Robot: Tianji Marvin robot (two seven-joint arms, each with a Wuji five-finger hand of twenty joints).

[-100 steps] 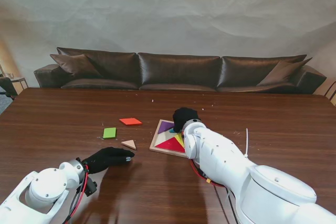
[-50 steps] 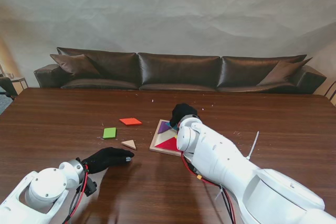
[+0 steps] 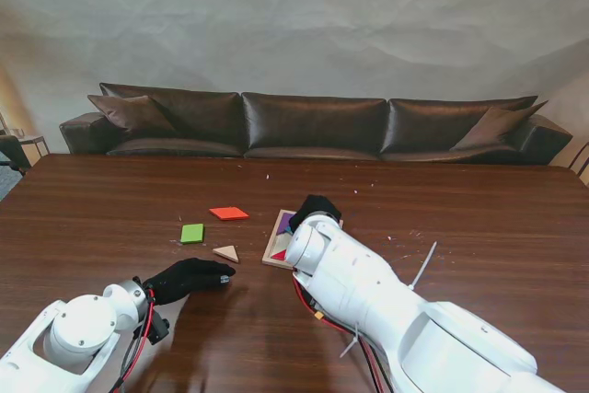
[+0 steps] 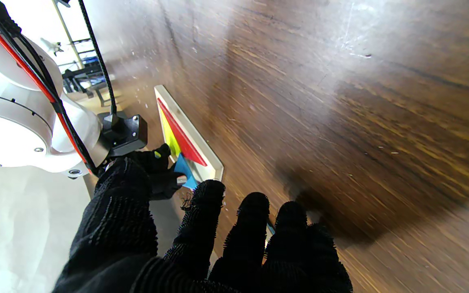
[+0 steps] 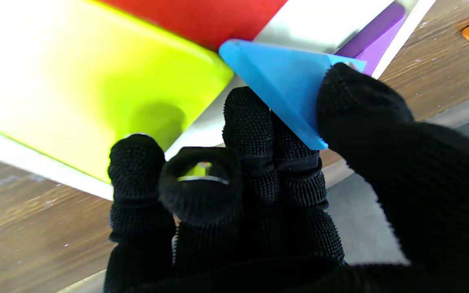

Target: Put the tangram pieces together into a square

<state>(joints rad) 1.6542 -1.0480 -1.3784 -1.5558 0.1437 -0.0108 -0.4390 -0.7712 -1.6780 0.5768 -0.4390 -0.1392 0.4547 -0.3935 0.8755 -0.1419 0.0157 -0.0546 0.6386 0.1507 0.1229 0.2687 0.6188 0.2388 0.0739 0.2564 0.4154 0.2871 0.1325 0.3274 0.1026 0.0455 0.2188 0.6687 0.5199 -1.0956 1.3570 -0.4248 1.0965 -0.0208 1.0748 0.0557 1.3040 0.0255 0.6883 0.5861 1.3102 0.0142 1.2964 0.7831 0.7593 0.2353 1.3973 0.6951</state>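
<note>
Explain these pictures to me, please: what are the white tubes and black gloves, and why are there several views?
The white tubes are a robot's two arms, ending in gloved hands. One camera looks down from its stand; one sits on each wrist. On the wooden table lie a puzzle tray and loose green, orange and tan pieces. The right hand pinches a blue triangle over the tray. The left hand hovers above the table, holding nothing.
</note>
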